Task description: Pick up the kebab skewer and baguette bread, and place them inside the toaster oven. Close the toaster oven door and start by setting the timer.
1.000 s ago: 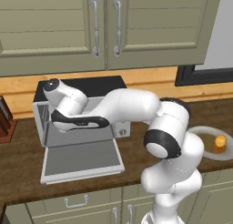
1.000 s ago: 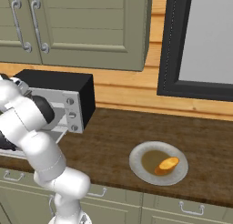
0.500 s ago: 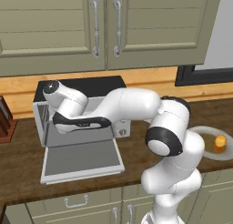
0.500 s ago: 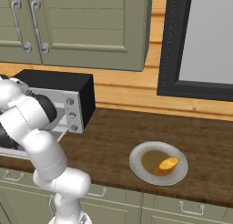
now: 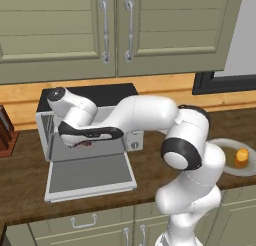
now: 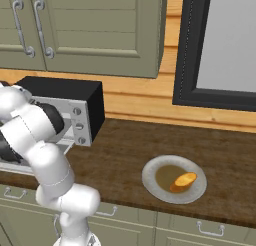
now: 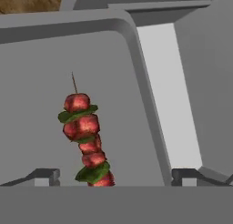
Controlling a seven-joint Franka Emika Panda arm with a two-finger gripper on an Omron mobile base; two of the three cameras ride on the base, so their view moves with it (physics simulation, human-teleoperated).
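The toaster oven [image 5: 95,93] stands on the counter with its door [image 5: 90,173] dropped flat. My gripper [image 5: 80,140] reaches into the oven's mouth. In the hand view the kebab skewer [image 7: 86,139], with red meat chunks and green bits, lies on the oven's grey floor between my wide-apart fingertips [image 7: 45,175], touching neither; the gripper [image 7: 116,175] is open. The golden baguette bread [image 6: 183,180] lies on a grey plate [image 6: 150,182] far to the right, also seen as the baguette bread [image 5: 241,157] at the left base view's right edge. The oven's knobs [image 6: 78,125] face forward.
A dark wooden block [image 5: 5,132] stands left of the oven. Cabinets [image 5: 115,25] hang above the counter. A dark-framed window [image 6: 220,45] sits behind the plate. Bare brown countertop [image 6: 120,150] lies between oven and plate.
The hand has edged slightly to the right at the oven's mouth; otherwise nothing has visibly moved.
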